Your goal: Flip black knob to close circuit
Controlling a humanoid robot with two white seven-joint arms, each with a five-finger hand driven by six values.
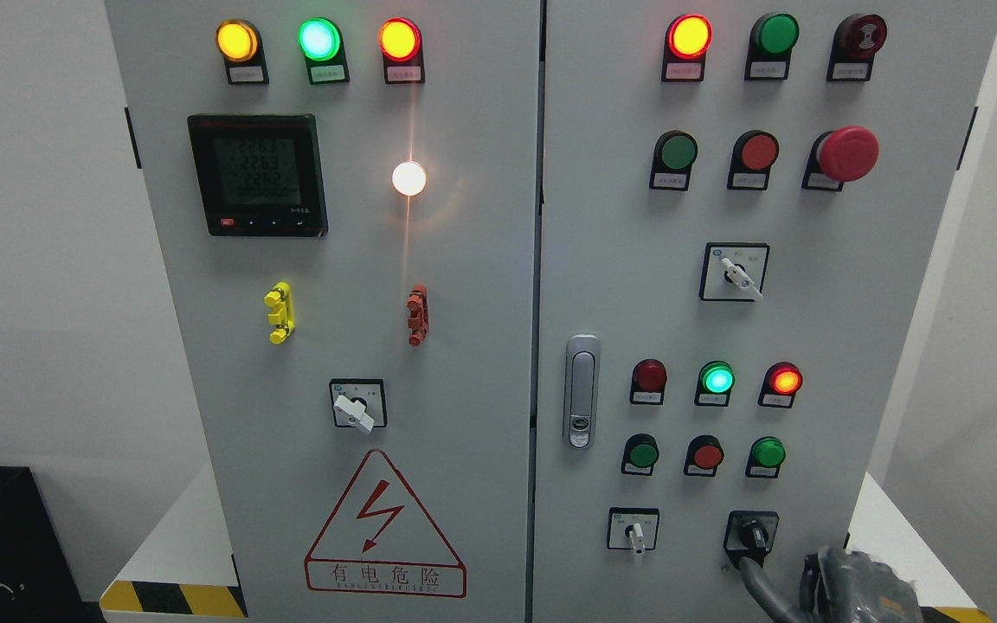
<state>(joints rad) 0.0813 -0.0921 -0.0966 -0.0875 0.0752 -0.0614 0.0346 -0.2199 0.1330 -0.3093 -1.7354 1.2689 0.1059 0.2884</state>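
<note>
- The black knob (754, 535) sits at the lower right of the cabinet's right door (602, 216), on a black square plate, directly above and just left of the right hand (814, 580).
- It looks like a small, hard rotary switch with a short handle: rigid, probably stiffly sprung with a click stop, and smooth enough to slip. The best hold is likely a pinch across the handle's two flat sides, then a twist.
- The right hand comes in from the bottom right edge. One grey finger (751, 578) stretches up and left, its tip at or touching the knob's lower edge; the rest of the hand is bunched lower right. It is not closed around the knob, and I cannot tell how far it is open.
- Left of the hand, a white selector switch (635, 535) sits near the knob.
- Above the hand are three push buttons (707, 455).
- The left hand is out of view.
</note>
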